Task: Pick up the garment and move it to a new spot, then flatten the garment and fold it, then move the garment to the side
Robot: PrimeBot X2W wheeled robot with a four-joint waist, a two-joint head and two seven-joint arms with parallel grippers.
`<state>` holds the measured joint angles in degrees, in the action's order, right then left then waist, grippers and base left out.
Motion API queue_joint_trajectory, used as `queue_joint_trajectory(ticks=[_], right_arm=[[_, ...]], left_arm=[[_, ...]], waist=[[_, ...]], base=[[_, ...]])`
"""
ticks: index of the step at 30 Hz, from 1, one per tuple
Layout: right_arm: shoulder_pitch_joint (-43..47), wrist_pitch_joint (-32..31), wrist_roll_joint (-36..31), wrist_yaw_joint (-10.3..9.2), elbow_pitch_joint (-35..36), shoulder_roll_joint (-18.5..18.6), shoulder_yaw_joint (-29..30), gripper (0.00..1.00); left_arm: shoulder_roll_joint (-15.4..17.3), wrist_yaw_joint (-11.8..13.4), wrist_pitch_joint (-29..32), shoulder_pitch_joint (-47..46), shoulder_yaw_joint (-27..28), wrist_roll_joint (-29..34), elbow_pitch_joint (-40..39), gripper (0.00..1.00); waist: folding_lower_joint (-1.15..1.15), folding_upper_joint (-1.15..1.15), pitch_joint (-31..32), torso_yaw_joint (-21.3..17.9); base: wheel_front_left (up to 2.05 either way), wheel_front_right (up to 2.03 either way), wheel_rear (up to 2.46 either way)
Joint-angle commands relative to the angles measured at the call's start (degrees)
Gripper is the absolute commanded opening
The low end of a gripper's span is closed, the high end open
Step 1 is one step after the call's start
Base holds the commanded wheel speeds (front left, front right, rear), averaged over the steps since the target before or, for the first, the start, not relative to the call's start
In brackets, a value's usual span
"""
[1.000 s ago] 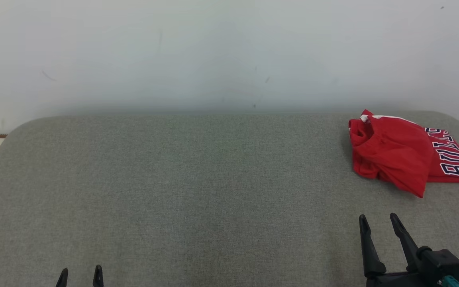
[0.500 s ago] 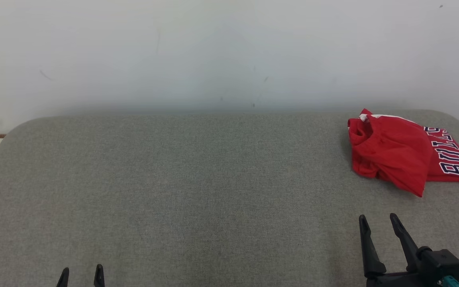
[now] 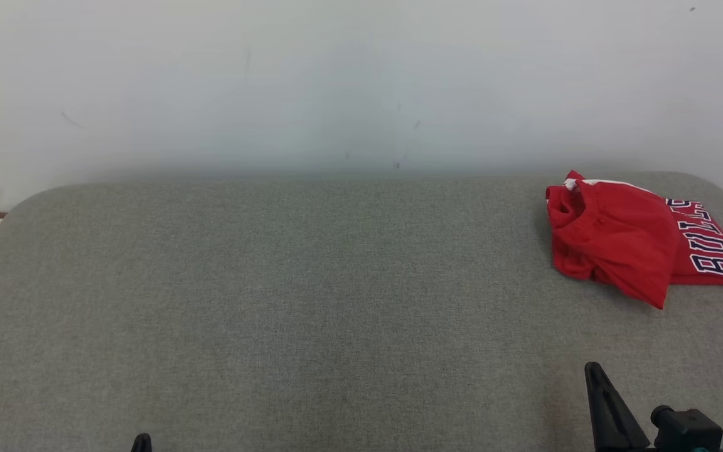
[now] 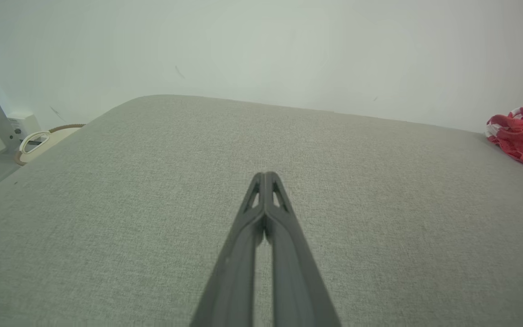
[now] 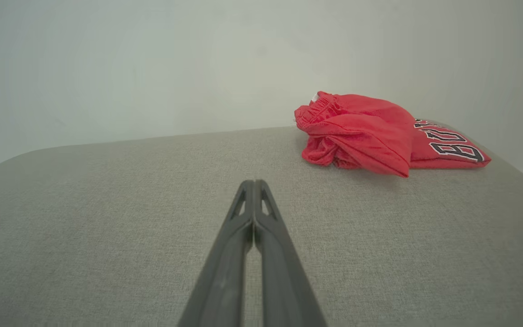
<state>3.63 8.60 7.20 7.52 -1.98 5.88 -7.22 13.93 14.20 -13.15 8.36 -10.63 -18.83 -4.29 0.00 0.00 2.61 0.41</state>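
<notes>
Lying bunched, red mesh garment (image 3: 619,245)

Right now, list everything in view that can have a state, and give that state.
red garment: loosely folded and rumpled, lettered part showing, lying at the far right of the grey surface, apart from both grippers.
left gripper: shut, fingers pressed together, holding nothing, above the grey surface.
right gripper: shut, fingers pressed together, holding nothing, pointing towards the garment but short of it.
</notes>
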Motion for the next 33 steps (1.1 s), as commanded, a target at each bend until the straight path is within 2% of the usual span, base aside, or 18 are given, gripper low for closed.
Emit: queue_joint_trajectory(ticks=[1, 14, 33], right_arm=[[-0.54, -0.14, 1.79, 0.00, 0.50, 0.02, 0.24, 0.00], [-3.76, -3.76, 17.32, -0.01, -3.41, 0.72, 3.22, 0.00], [-7.80, -9.02, 35.86, -0.01, -8.23, 0.82, 8.05, 0.00]], left_arm=[[0.14, -0.29, 0.10, -0.22, 0.23, -1.47, -0.48, 0.00], [-1.79, -4.17, 1.42, -4.19, 1.17, -14.44, 4.46, 0.00], [-4.26, -8.90, 3.04, -8.82, 2.36, -30.80, 9.55, 0.00]], waist=[[0.00, 0.00, -0.03, 0.00], [0.00, 0.00, -0.37, -0.04], [0.00, 0.00, -0.91, -0.10]], base=[[0.00, 0.00, 0.00], [0.00, 0.00, 0.00], [0.00, 0.00, 0.00]])
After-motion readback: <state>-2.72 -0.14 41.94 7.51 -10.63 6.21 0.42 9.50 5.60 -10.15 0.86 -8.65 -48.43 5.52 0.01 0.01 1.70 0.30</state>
